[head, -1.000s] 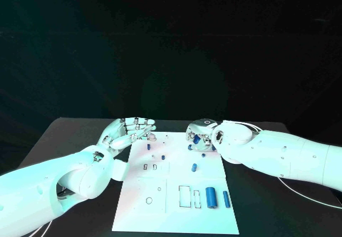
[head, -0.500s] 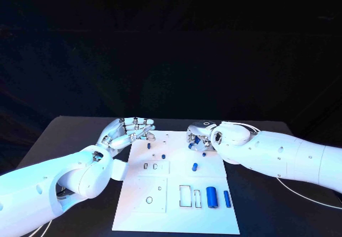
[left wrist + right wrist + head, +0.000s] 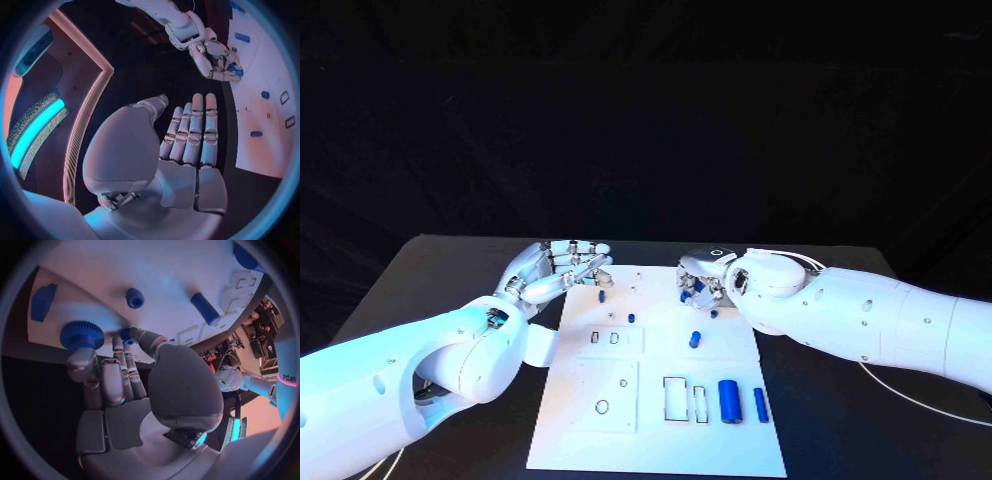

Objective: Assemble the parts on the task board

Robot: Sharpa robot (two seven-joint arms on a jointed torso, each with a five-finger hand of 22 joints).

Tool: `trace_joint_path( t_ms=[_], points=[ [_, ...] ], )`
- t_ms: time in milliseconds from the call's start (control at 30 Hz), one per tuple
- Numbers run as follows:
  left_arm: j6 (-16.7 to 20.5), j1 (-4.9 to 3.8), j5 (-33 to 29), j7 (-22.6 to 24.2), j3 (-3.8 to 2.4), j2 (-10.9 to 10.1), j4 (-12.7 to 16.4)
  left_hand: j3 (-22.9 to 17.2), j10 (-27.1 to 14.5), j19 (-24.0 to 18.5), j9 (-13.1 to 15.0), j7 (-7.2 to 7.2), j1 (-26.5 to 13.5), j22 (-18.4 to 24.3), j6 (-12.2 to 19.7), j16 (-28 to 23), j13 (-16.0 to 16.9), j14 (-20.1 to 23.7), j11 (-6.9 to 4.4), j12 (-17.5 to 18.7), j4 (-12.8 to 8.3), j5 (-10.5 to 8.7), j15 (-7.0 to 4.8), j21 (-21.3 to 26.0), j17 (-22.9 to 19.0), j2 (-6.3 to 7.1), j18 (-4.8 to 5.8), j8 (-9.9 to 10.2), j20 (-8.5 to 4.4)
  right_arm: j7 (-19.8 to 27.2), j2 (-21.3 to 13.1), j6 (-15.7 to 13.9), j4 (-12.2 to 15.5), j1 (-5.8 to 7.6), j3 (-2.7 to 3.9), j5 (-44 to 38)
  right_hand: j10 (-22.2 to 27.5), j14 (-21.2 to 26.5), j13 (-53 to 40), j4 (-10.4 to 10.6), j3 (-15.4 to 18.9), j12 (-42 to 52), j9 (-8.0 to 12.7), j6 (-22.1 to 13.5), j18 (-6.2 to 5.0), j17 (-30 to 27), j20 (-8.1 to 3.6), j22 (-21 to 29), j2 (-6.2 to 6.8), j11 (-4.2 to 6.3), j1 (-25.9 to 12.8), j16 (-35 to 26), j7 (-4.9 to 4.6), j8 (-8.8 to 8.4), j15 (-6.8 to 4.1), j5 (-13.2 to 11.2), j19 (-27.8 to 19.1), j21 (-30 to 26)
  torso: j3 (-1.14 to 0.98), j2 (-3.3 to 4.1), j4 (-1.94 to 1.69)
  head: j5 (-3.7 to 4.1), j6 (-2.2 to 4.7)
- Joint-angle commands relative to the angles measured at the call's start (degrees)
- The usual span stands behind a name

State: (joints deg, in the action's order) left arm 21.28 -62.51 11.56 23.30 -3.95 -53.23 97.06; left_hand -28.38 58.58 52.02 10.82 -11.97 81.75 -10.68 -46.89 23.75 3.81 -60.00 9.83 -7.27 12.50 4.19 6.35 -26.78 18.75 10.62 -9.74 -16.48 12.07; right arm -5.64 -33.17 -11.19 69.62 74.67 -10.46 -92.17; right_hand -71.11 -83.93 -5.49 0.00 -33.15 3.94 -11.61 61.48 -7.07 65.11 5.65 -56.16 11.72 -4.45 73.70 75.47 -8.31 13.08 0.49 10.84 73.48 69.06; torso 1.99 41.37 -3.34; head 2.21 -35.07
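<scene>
The white task board lies in the middle of the table. My right hand hangs over its far right part and pinches a small blue part between thumb and a finger. A knurled blue knob sits right beside those fingertips. My left hand hovers at the board's far left corner, fingers side by side, holding nothing. Blue parts on the board: a small peg, another, a short cylinder, a thick cylinder and a slim one.
Black table surrounds the board on all sides. Empty outlined slots and a round hole mark the board's near half. A thin white cable runs under my right arm.
My right hand has shifted only slightly over the board's far right part, still on the small blue part. My left hand has stayed where it was.
</scene>
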Motion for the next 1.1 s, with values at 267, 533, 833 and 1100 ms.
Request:
trace_joint_path(
  t_ms=[267,533,833,1100],
  points=[
    [-1.4,-0.09,-0.4,-0.6,-0.04,0.1,-0.6,0.0,0.1,0.2,0.0,-2.09,-0.6,-0.1,0.4,0.3,0.1,-0.4,0.33,0.4,0.5,-0.3,0.05,-0.4,0.1,0.1,-0.64,0.3,0.01,-2.1,-0.2,-5.3,1.1,-0.2,-0.02,0.5,-1.0,-2.1,-0.3,0.9,-1.9,-0.1,-1.2,0.4,1.04,1.5,-0.12,-2.1,-2.16,0.26,0.5,1.5,0.34,0.97,-0.73,0.2,1.0,1.4,0.09,0.27,-0.07,0.01,0.39],
    [-1.6,-0.1,-0.8,-0.8,-0.04,0.2,-1.4,0.0,0.1,0.2,0.0,-2.09,-0.6,-0.1,0.4,0.3,0.1,-0.4,0.33,0.4,0.5,-0.3,0.05,-0.4,0.1,0.1,-0.64,0.3,0.01,-5.0,1.3,-9.9,0.8,0.39,0.64,2.0,-1.2,-2.1,-0.4,1.1,-2.1,-0.2,-1.7,0.6,1.14,1.9,-0.08,-2.8,-2.3,0.41,0.3,1.9,0.54,1.36,-0.88,0.2,1.2,1.9,0.18,0.37,-0.34,0.29,0.68],
    [-1.7,-0.11,-1.7,-0.7,-0.04,0.3,-1.7,0.0,0.1,0.2,0.0,-2.09,-0.6,-0.1,0.4,0.3,0.1,-0.4,0.34,0.5,0.4,-0.31,0.06,-0.4,0.2,0.09,-0.64,0.4,0.02,-5.1,5.1,-12.5,-3.1,0.56,1.12,3.1,-1.2,-2.1,-0.4,1.2,-2.3,-0.2,-1.8,0.4,1.13,2.0,-0.07,-2.9,-2.38,0.39,0.2,2.0,0.48,1.41,-0.93,0.2,1.2,1.9,0.29,0.53,-0.32,0.12,0.83],
    [-1.8,-0.14,-1.8,-0.6,-0.04,0.5,-1.7,0.0,0.1,0.2,0.0,-2.09,-0.6,-0.1,0.4,0.3,0.1,-0.4,0.34,0.5,0.4,-0.31,0.06,-0.4,0.2,0.09,-0.64,0.4,0.02,-4.4,8.3,-12.5,-6.6,0.56,1.18,3.5,-1.2,-2.1,-0.4,1.1,-2.3,-0.2,-1.9,0.3,1.14,2.0,-0.07,-3.0,-2.27,0.4,0.2,2.0,0.48,1.44,-0.94,0.2,1.3,2.0,0.27,0.65,-0.49,0.2,0.93]
  ],
)
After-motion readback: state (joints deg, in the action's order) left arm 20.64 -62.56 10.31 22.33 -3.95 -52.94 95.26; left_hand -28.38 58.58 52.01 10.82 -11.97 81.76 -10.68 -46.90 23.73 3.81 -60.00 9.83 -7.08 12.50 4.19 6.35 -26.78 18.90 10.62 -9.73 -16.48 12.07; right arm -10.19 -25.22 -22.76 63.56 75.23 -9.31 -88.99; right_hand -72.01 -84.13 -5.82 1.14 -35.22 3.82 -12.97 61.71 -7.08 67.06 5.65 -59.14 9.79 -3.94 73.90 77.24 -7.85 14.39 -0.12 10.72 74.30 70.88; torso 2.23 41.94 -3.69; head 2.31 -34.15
